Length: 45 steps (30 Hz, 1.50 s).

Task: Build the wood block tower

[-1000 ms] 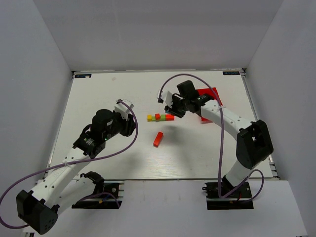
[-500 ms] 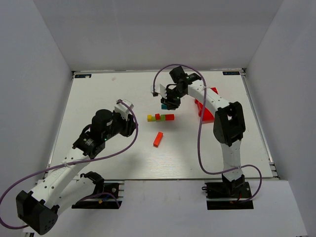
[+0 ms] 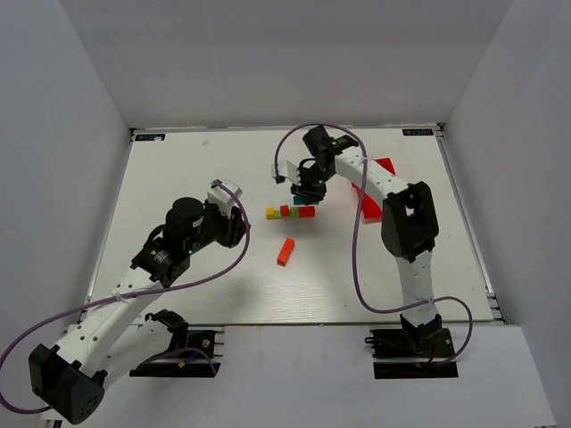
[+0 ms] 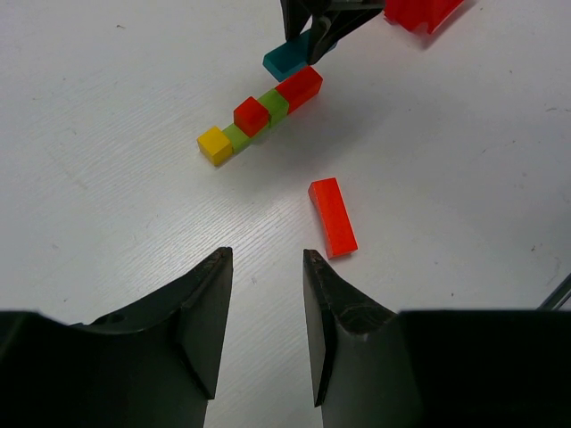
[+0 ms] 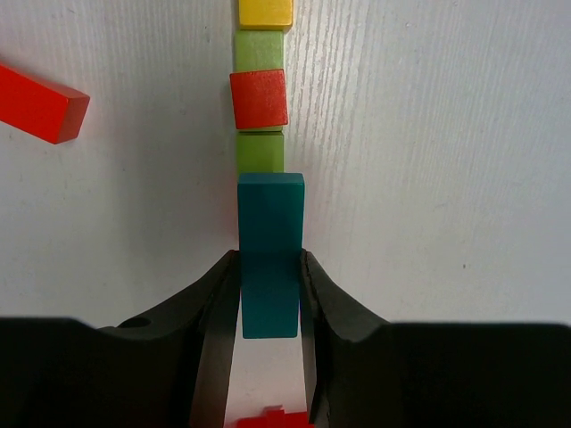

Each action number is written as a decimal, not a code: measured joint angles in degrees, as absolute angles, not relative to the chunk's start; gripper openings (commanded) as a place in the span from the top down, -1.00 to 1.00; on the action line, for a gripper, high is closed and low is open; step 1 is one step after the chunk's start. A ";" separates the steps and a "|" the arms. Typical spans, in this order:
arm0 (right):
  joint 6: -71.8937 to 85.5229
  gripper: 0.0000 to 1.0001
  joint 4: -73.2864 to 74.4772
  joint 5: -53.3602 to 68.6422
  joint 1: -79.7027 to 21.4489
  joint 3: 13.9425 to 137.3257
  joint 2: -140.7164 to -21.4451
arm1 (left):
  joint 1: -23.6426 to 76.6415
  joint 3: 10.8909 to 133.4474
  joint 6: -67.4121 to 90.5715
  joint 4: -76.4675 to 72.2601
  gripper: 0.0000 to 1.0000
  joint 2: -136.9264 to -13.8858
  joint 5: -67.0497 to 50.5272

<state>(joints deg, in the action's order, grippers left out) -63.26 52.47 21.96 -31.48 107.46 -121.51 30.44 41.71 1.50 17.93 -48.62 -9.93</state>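
A row of blocks lies mid-table: yellow cube [image 3: 270, 213], green blocks with a red cube [image 3: 285, 210] on top, and a red bar [image 4: 300, 87]. My right gripper [image 5: 269, 259] is shut on a teal bar [image 5: 269, 232], held lengthwise in line with the row and over its red-bar end; whether they touch I cannot tell. A loose orange bar [image 3: 285, 251] lies in front of the row. My left gripper [image 4: 268, 259] hovers open and empty, short of that orange bar [image 4: 333, 217].
A red plastic bin [image 3: 375, 192] sits to the right of the row, behind the right arm. White walls enclose the table on three sides. The left arm stretches over the left half of the table.
The right arm swung from beside the red bin leftward, bringing the teal bar over the right end of the row. The left arm and the blocks on the table stayed put.
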 measured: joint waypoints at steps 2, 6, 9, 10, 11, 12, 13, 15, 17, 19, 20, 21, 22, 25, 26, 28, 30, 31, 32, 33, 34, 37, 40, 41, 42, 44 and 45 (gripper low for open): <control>-63.26 0.98 52.47 21.56 -31.68 107.46 -122.37 | 30.44 41.71 1.50 17.93 0.04 -48.62 -9.93; -63.26 0.98 52.47 20.95 -32.21 107.46 -123.55 | 30.44 41.71 1.50 17.93 0.04 -48.62 -9.96; -63.20 0.98 52.40 20.84 -32.47 107.46 -123.66 | 30.44 41.71 1.50 17.93 0.04 -48.62 -9.96; -63.18 0.98 52.36 20.75 -32.67 107.46 -123.66 | 30.44 41.71 1.50 17.93 0.04 -48.62 -9.96; -63.16 0.98 52.31 20.71 -32.77 107.46 -123.66 | 30.44 41.71 1.50 17.93 0.04 -48.62 -9.96; -63.13 0.98 52.31 20.69 -32.80 107.46 -123.70 | 30.44 41.71 1.50 17.93 0.04 -48.62 -9.96; -63.11 0.95 52.27 20.67 -32.88 107.46 -123.72 | 30.44 41.71 1.50 17.93 0.04 -48.62 -9.96; -63.05 0.95 52.18 20.49 -33.04 107.46 -123.76 | 30.44 41.71 1.50 17.93 0.04 -48.62 -9.96; -63.02 0.95 52.16 20.38 -33.10 107.46 -123.83 | 30.44 41.71 1.50 17.93 0.04 -48.62 -9.96; -62.98 0.95 52.14 20.25 -33.10 107.46 -123.87 | 30.44 41.71 1.50 17.93 0.04 -48.62 -9.96; -63.00 0.95 52.14 20.14 -33.10 107.46 -123.92 | 30.44 41.71 1.50 17.93 0.04 -48.62 -9.96; -62.98 0.93 52.12 20.01 -33.10 107.46 -123.94 | 30.44 41.71 1.50 17.93 0.04 -48.62 -9.96; -62.96 0.93 52.12 19.90 -33.10 107.46 -123.98 | 30.44 41.71 1.50 17.93 0.04 -48.62 -9.96; -62.94 0.93 52.05 19.62 -33.12 107.46 -124.14 | 30.44 41.71 1.50 17.93 0.04 -48.62 -9.96; -62.92 0.93 52.01 19.57 -33.12 107.44 -124.16 | 30.44 41.71 1.50 17.93 0.04 -48.62 -9.96; -62.81 0.93 51.92 19.49 -33.15 107.37 -124.16 | 30.44 41.71 1.50 17.93 0.04 -48.62 -9.96; -62.74 0.90 51.92 19.44 -33.15 107.35 -124.18 | 30.44 41.71 1.50 17.93 0.04 -48.62 -9.96; -62.67 0.90 51.90 19.42 -33.17 107.35 -124.22 | 30.44 41.71 1.50 17.93 0.04 -48.62 -9.96; -62.57 0.90 51.86 19.42 -33.26 107.35 -124.25 | 30.44 41.71 1.50 17.93 0.04 -48.62 -9.96; -62.52 0.90 51.79 19.40 -33.30 107.35 -124.25 | 30.44 41.71 1.50 17.93 0.04 -48.62 -9.96; -62.41 0.90 51.70 19.38 -33.36 107.33 -124.25 | 30.44 41.71 1.50 17.93 0.04 -48.62 -9.96; -62.24 0.90 51.24 19.35 -33.52 107.13 -124.25 | 30.44 41.71 1.50 17.93 0.04 -48.62 -9.96; -62.08 0.87 51.09 19.22 -33.56 107.02 -124.51 | 30.44 41.71 1.50 17.93 0.04 -48.62 -9.96; -62.06 0.87 50.98 19.20 -33.56 107.02 -124.64 | 30.44 41.71 1.50 17.93 0.04 -48.62 -9.96; -62.04 0.87 50.96 19.20 -33.61 107.02 -124.90 | 30.44 41.71 1.50 17.93 0.04 -48.62 -9.96; -62.00 0.87 50.94 19.16 -33.78 106.98 -125.27 | 30.44 41.71 1.50 17.93 0.04 -48.62 -9.96; -61.98 0.87 50.94 19.09 -33.78 106.98 -125.43 | 30.44 41.71 1.50 17.93 0.04 -48.62 -9.96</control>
